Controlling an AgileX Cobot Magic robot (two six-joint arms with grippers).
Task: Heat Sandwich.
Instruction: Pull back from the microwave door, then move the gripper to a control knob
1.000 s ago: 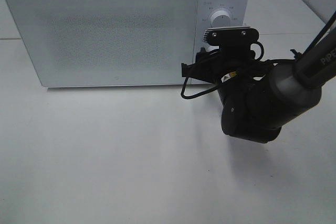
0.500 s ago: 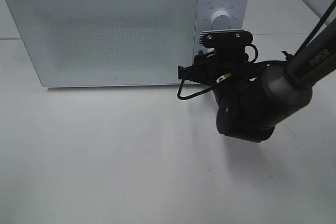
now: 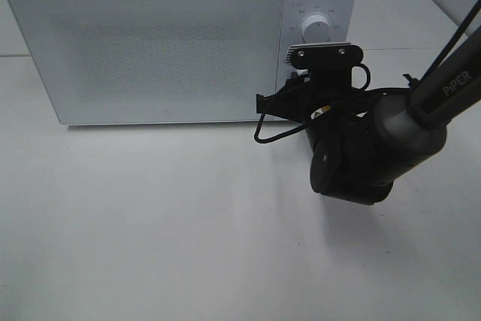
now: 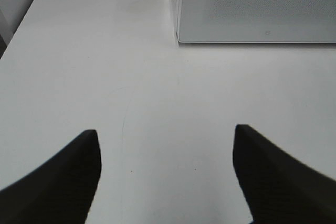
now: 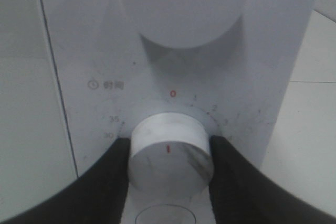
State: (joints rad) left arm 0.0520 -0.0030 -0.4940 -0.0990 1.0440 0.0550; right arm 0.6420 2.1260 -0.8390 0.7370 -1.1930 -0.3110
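The sandwich is out of view. The white microwave (image 3: 165,43) stands at the back of the table with its door closed. My right gripper (image 5: 169,153) is at the control panel, its two dark fingers (image 5: 113,171) pressed against either side of the lower timer knob (image 5: 170,158). The red mark on that knob points toward the 0 on the dial. In the exterior high view the right wrist (image 3: 353,148) covers the lower knob. My left gripper (image 4: 165,177) hangs open over bare tabletop, nothing between its fingers, with the microwave's lower corner (image 4: 257,3) ahead of it.
A larger upper knob (image 3: 316,27) sits above the timer knob on the panel. A black cable (image 3: 270,134) loops from the right wrist just in front of the microwave's base. The white table (image 3: 150,223) stretches in front of the microwave.
The right arm has shifted slightly left and in toward the control panel. Its fingers have closed in on the lower knob. The left gripper has not moved.
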